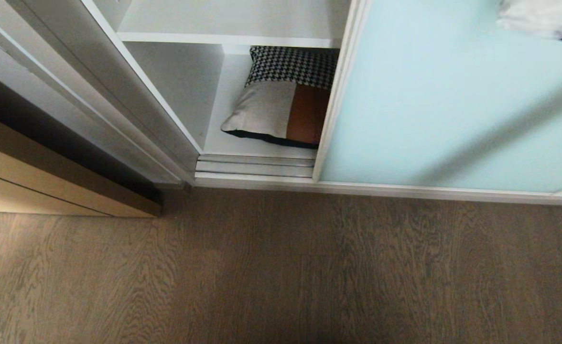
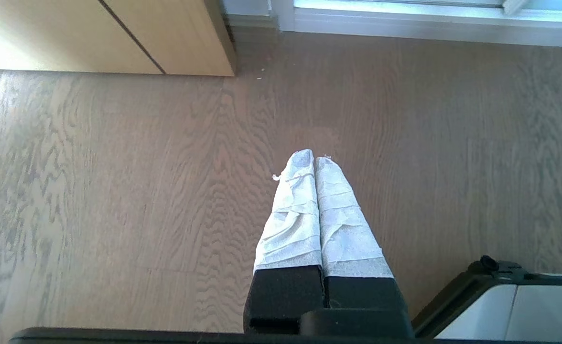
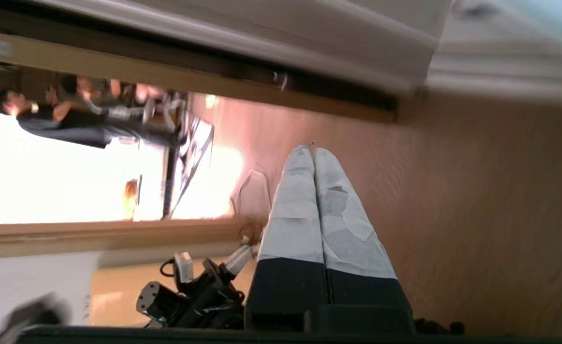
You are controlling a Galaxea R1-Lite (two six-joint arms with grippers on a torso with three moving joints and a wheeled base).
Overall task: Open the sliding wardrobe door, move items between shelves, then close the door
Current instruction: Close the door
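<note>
White wardrobe shelf with patchwork cushion inside, beside half-slid frosted door; both hands closed, empty.

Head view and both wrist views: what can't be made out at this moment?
- Cushion: its right part is hidden behind the sliding wardrobe door in the head view.
- Blurred white thing at the head view's top right: cut off by the edge, unidentifiable.
- Upper shelf: its top is cut off by the head view's edge.
- Right wrist view: wardrobe frame blurred.

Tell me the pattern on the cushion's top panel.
Black-and-white houndstooth on the cushion; head view shows it best.
</note>
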